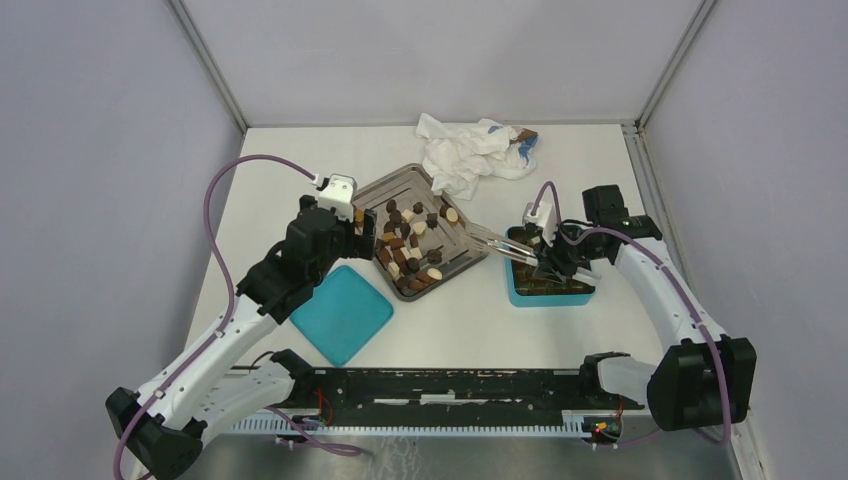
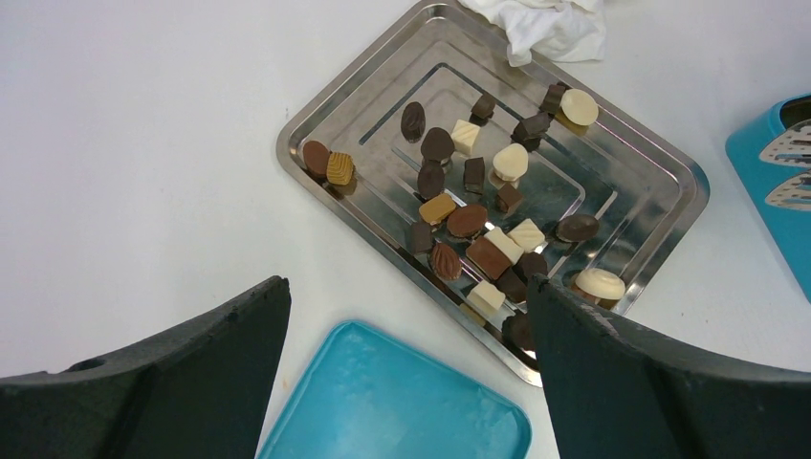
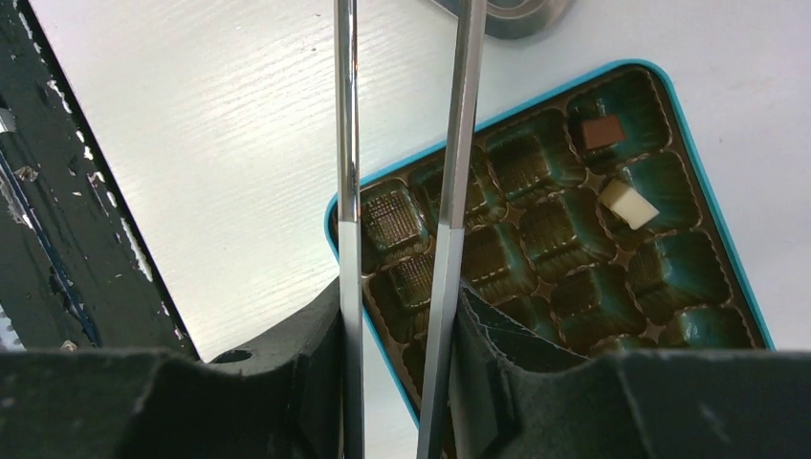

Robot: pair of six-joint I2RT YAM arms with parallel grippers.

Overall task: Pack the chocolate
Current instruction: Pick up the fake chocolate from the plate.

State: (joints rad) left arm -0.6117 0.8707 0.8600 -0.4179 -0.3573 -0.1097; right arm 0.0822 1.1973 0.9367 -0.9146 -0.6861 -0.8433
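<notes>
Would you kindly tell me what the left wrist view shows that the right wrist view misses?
Only the left wrist: loose chocolates on the steel tray, the teal lid, the white cloth. Only the right wrist: compartments inside the teal box, two pieces already placed, the right gripper clamping the tongs. Both: the box, the tray's edge, the tongs.

tray (image 2: pixel 660 191): polished sheet metal, near-mirror, stepped ribs. chocolate (image 2: pixel 467 220): smooth, mostly glossy, some tops ribbed. tongs (image 3: pixel 449 143): bright polished metal blades. box (image 3: pixel 712 229): smooth teal shell; insert (image 3: pixel 574 239) inside is thin glossy dark plastic with ribbed cells. lid (image 2: pixel 402 402): teal, smooth, satin sheen. cloth (image 1: pixel 465 150): white crumpled fabric, matt. tabletop (image 2: pixel 143 143): white, matt, faint grain lines. left claw (image 2: pixel 406 296) and right claw (image 3: pixel 397 325): matt black, slightly grainy.
</notes>
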